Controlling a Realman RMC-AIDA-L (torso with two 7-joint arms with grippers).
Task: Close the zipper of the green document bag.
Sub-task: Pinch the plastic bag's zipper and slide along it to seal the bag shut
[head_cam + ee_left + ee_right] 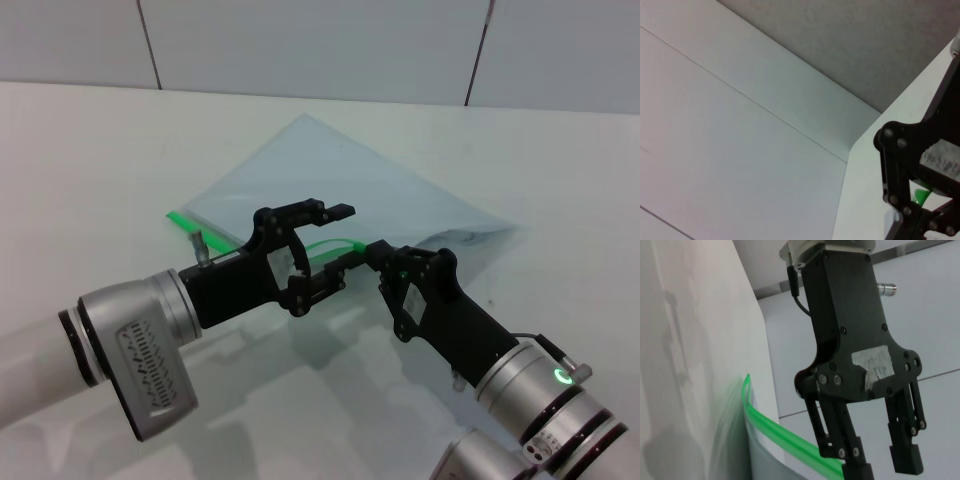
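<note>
Bag [340,185] lies flat on the white bench [90,160], out in front of both arms, one corner pointing away toward the tiled wall [320,45]. Zipper [335,244] runs along the bag's near edge; a green stretch shows at the left corner, and another bit arches up off the bench between the two claws.

Left claw [335,245] reaches in from the left over the bag's near edge, fingers spread wide, both on the same side of the zipper, green strip outside the gap. Right wrist view shows the same: left claw's two fingers apart, strip passing at one fingertip.

Right claw [368,256] comes in from the lower right, tip right at the raised zipper, just beside the left claw. It is pinching, most likely on the zipper.
</note>
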